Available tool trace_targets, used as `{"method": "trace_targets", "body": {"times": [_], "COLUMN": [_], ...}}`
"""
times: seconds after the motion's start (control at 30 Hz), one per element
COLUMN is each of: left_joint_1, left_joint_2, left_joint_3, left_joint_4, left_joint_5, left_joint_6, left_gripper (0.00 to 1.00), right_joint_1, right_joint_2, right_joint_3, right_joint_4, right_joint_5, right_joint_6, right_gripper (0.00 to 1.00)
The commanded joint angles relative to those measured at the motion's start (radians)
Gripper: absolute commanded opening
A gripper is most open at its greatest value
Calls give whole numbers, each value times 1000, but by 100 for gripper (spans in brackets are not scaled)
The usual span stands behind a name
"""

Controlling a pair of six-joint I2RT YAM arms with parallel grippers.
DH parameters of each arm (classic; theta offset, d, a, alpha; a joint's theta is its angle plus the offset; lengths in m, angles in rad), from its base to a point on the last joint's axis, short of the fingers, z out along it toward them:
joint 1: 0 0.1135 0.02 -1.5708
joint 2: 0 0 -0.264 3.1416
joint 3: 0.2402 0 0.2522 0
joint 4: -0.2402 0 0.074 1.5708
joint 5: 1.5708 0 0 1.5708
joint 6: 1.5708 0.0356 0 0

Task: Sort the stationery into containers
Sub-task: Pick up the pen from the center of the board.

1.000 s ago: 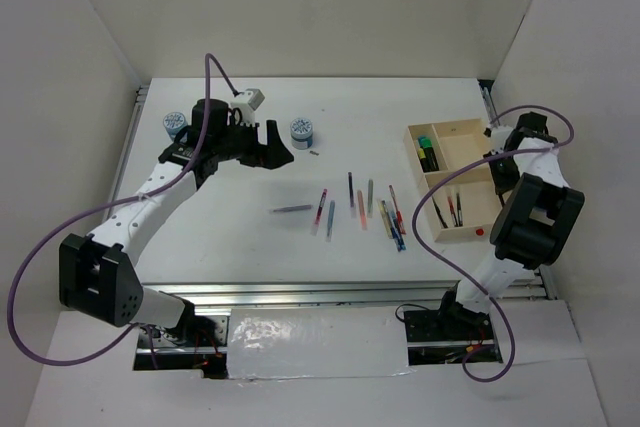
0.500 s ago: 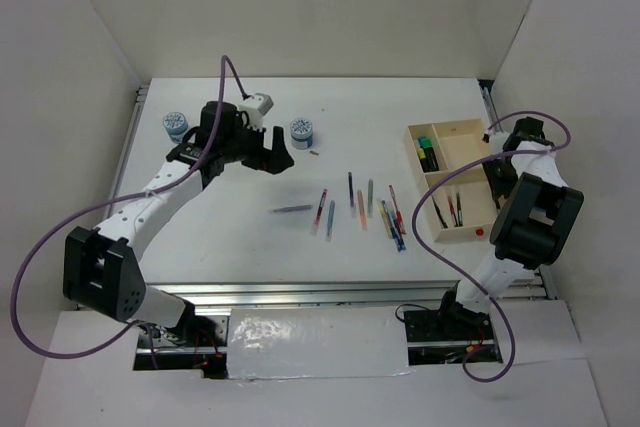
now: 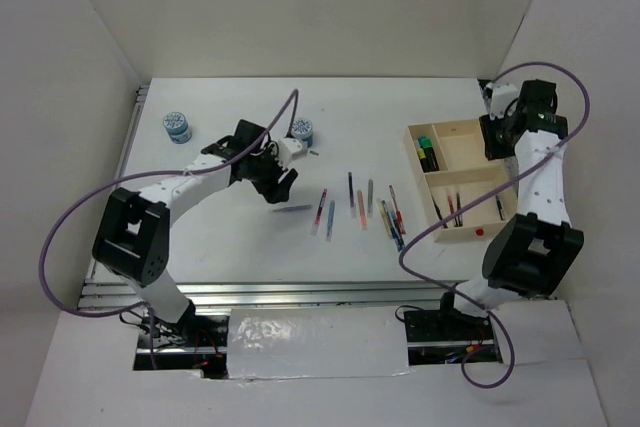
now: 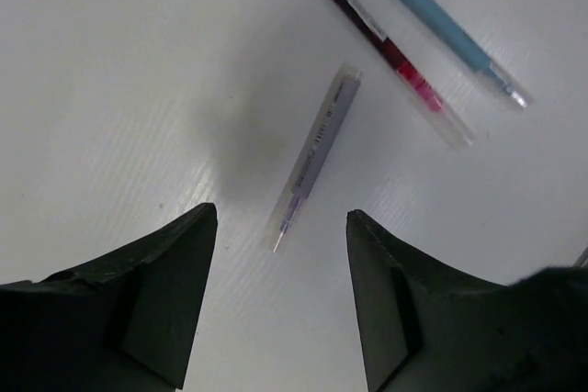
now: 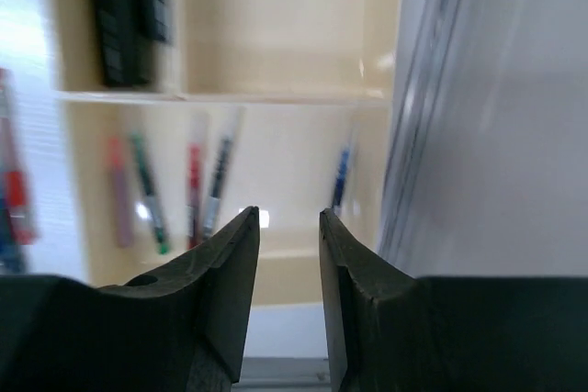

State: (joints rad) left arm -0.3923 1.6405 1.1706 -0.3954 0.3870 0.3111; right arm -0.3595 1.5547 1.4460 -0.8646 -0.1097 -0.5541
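My left pincer (image 4: 280, 216) is open and holds nothing. It hangs low over the white table (image 3: 230, 247), fingers pointing down. A thin grey-lilac pen with a clear barrel (image 4: 320, 144) lies on the table just ahead of the gap, its fine tip pointing back between my two black fingers (image 4: 156, 291). Neither finger touches the table. Just beyond that pen lie a slim red-and-pink pen (image 4: 386, 57) and a light blue pen (image 4: 450, 34), side by side and apart from it.

My right pincer (image 5: 287, 219) is open only a little, with nothing between the fingers. It hovers over the far right edge of the pale wooden tray with low walls and dividers (image 3: 455, 125). Below it, the long near compartment holds several thin pens (image 5: 197, 185) in red, pink, green and dark colours. A single blue pen (image 5: 342, 176) lies apart from them by the right wall. The small far-left compartment holds stubby black-bodied highlighters (image 5: 129, 16), one with a yellow end.

A loose row of thin pens and pencils (image 3: 370, 202) lies on the table between the grey-lilac pen and the tray. Two small round blue-white pots stand farther back, one (image 3: 177, 125) near the left edge, the other (image 3: 302, 131) just beyond my left wrist.
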Motion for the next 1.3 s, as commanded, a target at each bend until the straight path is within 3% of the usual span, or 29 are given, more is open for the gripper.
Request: {"method": "trace_targets", "body": {"times": [0.0,0.23,0.47,0.6,0.73,0.83,0.93,1.03,1.07,1.13,1.17,1.27], "left_joint_1": [-34,-40,-51,-60,-60,-63,-66,-50,-34,6,33,78], "left_joint_2": [54,188,225,248,269,280,297,297,285,262,256,223], "left_joint_3": [12,95,66,51,43,40,67,173,205,303,352,363], "left_joint_4": [-60,-158,-120,-108,-102,-100,-137,-291,-333,-435,-468,-525], "left_joint_5": [-22,-25,-103,-146,-149,-125,-97,13,147,274,417,727], "left_joint_6": [226,338,339,342,324,297,263,214,197,102,39,-105], "left_gripper": [70,63,54,39,33,30,16,0,0,0,0,0], "right_joint_1": [66,198,284,318,393,465,543,621,639,701,723,833], "right_joint_2": [-117,-264,-378,-429,-499,-533,-553,-577,-587,-608,-626,-660], "right_joint_3": [88,30,-4,-22,-81,-117,-130,-137,-142,-151,-168,-214], "right_joint_4": [-114,-122,-91,-63,-5,30,48,70,75,82,105,171], "right_joint_5": [-157,-265,-335,-373,-387,-354,-325,-308,-314,-330,-335,-331], "right_joint_6": [92,166,160,135,109,102,80,42,1,-42,-81,-164], "right_gripper": [39,39,39,40,40,47,49,51,51,50,50,50]}}
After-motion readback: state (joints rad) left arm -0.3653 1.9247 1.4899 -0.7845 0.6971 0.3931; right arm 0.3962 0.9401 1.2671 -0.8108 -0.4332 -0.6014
